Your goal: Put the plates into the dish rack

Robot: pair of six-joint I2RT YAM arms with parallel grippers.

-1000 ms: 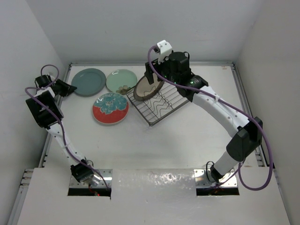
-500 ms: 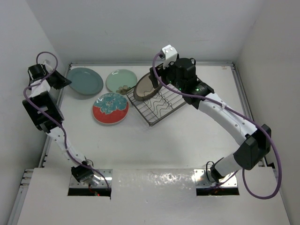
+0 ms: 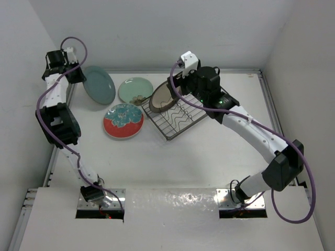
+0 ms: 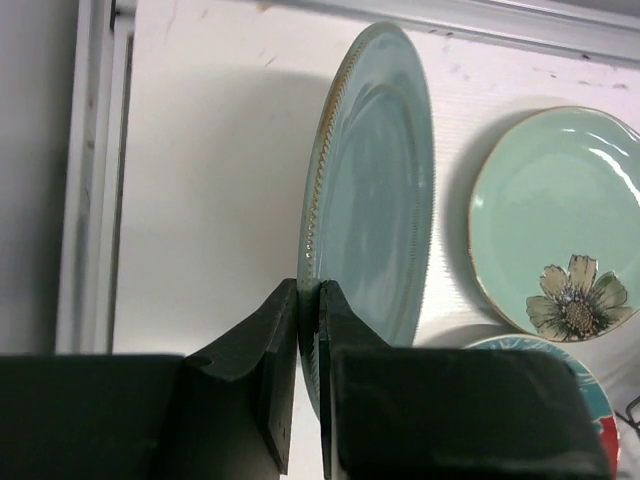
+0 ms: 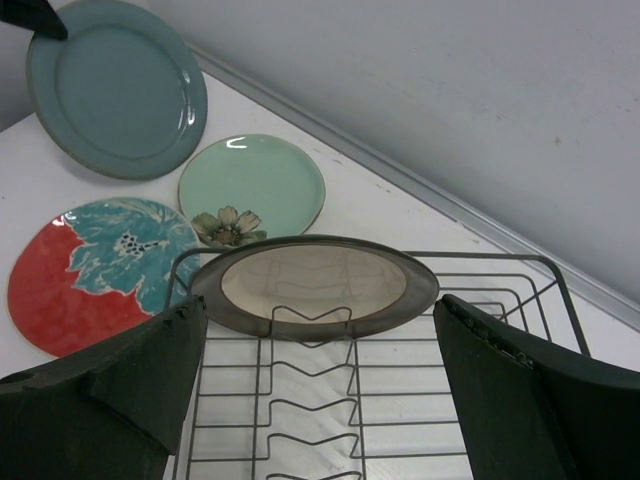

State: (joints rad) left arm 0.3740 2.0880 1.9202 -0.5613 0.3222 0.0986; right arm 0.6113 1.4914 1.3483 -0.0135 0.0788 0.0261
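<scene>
Over at the far left corner of the surface [image 3: 209, 151], the left gripper [image 4: 308, 292] is pinching the rim of the dark teal plate [image 4: 375, 200], jaws squeezed tight on it. That plate is standing nearly on edge. Its long line is running straight away from the gripper, and its face is pointing toward the mint plate [image 4: 560, 220] lying flat beside it. Can't tell if its low edge is touching down. The red plate [image 3: 123, 121] is lying flat too, just left of the rack [image 3: 183, 123]. The cream plate [image 5: 315, 285] is standing in the rack at the end nearest the other plates, leaning back, with its long axis running across the rack. The right gripper [image 5: 318, 310] is hovering above it, jaws wide apart, holding nothing.
</scene>
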